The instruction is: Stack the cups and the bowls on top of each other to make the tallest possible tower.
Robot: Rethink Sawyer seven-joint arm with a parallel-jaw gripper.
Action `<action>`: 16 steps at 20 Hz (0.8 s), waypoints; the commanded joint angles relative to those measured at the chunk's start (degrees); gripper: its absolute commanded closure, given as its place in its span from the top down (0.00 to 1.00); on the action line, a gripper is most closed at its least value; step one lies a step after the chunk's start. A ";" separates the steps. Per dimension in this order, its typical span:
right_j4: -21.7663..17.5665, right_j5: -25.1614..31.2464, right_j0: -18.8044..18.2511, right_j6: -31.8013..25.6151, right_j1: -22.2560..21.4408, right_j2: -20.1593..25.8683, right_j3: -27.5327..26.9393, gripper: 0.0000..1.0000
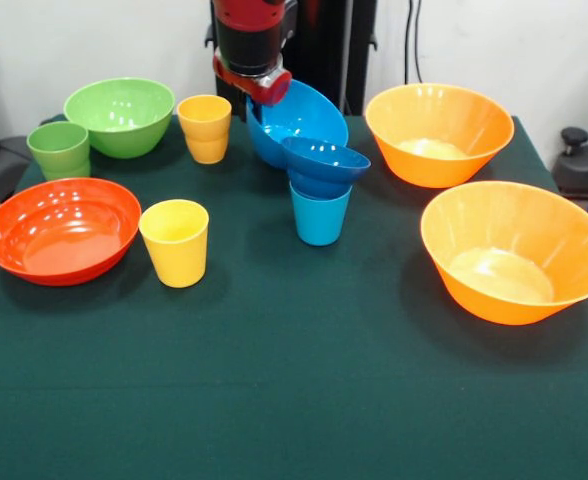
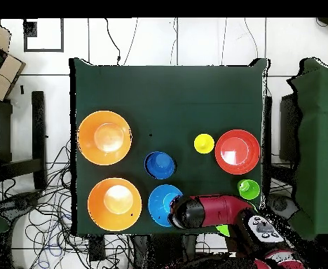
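Holding the tilted medium blue bowl [image 1: 299, 118] by its far rim, my gripper [image 1: 265, 88] pinches it, just beside the dark blue bowl [image 1: 325, 160] on the blue cup [image 1: 319, 215].

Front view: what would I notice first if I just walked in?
Probably the red and black arm coming down at the table's far side onto a tilted light blue bowl. In front of it, a small dark blue bowl sits on a light blue cup. Two large orange bowls glow on the right.
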 commanded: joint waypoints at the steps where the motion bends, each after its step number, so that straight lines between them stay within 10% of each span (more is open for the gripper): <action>1: 1.61 3.42 -0.74 -4.20 -0.95 5.63 -0.60 0.00; 16: 2.84 3.52 1.38 -2.11 -2.40 6.15 2.28 0.00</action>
